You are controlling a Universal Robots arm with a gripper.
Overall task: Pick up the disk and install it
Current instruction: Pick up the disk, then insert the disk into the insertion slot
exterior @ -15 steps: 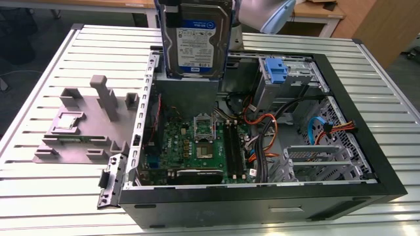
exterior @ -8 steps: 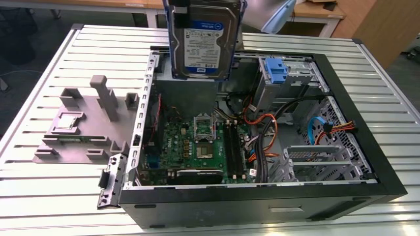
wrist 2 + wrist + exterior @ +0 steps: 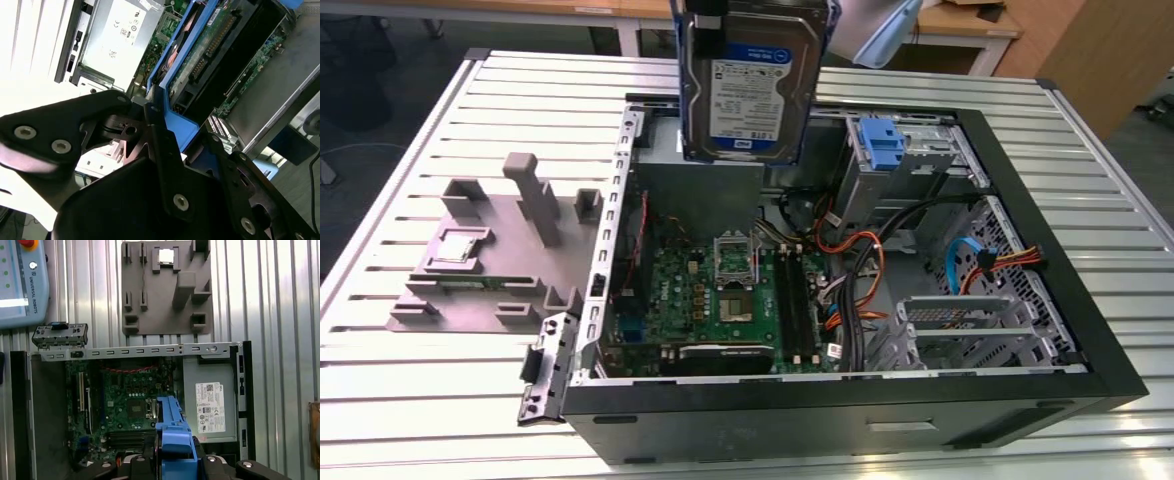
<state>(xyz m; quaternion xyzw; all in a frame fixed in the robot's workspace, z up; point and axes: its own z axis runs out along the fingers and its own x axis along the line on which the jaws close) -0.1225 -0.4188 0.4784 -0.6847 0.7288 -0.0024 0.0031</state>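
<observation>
The pincer is clenched on the disk. In both wrist views its black fingers press on either side of the blue rail frame at the drive's upper end. In the exterior view the disk hangs upright in the air with its white-and-blue label facing the camera, and it touches nothing below. The second wrist view shows the drive's other face, a green circuit board with its connector row. The disk is above the open computer case, toward the case's far side in the exterior view. The case lies on its side on the slatted metal bench with its side panel off. A green motherboard covers the case floor toward the exterior view's left, and the power supply with its white label sits just beside the board. Orange and black cables run between the motherboard and a bare metal drive cage. An empty blue bracket stands in the bay at the case's far corner on the exterior view's right. On the bench just beside the case, on the exterior view's left, rests a grey fixture block with a square processor chip seated in it. A teach pendant lies well apart from the block.
</observation>
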